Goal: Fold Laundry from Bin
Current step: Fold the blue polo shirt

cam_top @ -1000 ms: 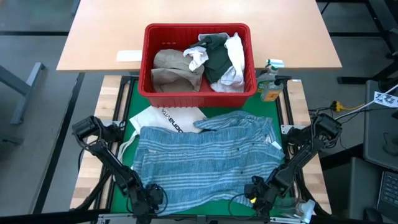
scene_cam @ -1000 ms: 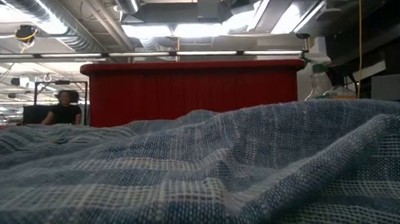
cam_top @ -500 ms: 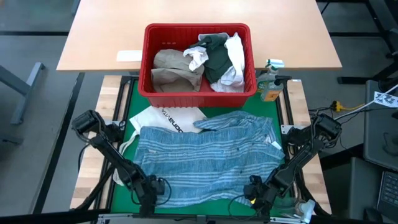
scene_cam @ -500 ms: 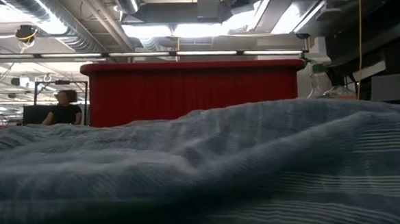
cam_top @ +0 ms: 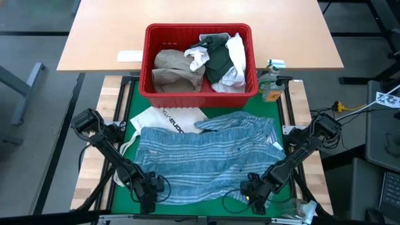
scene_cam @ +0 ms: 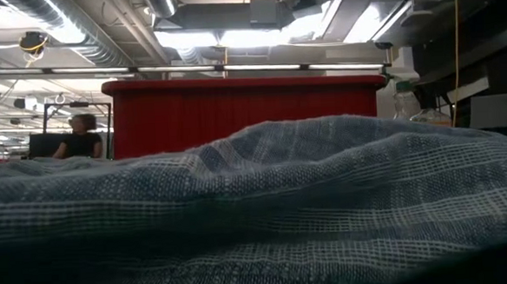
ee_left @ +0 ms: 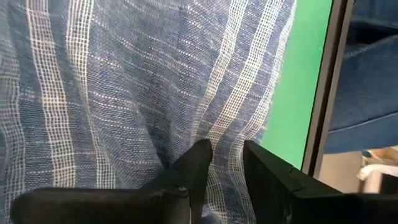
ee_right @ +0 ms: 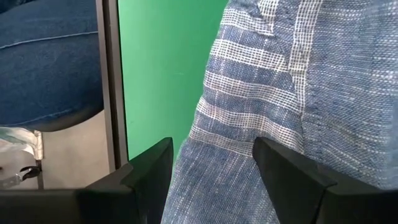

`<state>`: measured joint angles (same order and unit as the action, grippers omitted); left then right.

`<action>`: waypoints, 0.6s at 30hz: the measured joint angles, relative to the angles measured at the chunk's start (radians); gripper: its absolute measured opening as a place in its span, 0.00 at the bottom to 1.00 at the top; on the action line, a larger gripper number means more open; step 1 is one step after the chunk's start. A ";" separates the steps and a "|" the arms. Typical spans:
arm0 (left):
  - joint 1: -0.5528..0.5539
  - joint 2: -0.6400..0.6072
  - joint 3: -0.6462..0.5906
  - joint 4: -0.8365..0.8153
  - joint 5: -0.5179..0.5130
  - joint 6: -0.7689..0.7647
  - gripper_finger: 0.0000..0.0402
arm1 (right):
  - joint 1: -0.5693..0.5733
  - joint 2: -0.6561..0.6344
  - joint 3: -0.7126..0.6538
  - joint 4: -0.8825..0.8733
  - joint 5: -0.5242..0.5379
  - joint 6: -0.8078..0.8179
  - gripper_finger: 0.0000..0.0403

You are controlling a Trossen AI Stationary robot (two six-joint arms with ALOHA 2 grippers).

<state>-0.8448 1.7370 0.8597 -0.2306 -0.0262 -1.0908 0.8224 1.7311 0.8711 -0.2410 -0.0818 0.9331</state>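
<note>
Both arms have crept forward, toward the bin, since the earlier frame, the left tool (cam_top: 152,189) narrowing onto the blue-striped cloth (cam_top: 206,159), which lies spread on the green counter (cam_top: 215,197) before the red bin (cam_top: 199,91). I judge its fingers (ee_left: 198,163) pinching a fold, not fully clamped. My right tool (cam_top: 255,189) stands wide apart, straddling the hem. Cloth looks light, limp, prone to bunching; corners suit gripping. Tote bag (cam_top: 165,117) lettering is partly hidden, unreadable
</note>
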 joint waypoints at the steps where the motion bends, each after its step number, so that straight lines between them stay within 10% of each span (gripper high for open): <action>1: -0.003 0.000 0.000 -0.001 -0.015 0.000 0.25 | 0.001 0.002 0.000 -0.002 0.001 0.000 0.59; 18: -0.022 0.003 -0.002 0.055 -0.089 0.002 0.25 | 0.001 0.006 0.000 -0.051 0.010 0.001 0.31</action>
<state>-0.8672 1.7405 0.8574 -0.1757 -0.1149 -1.0886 0.8230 1.7374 0.8707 -0.2916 -0.0719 0.9337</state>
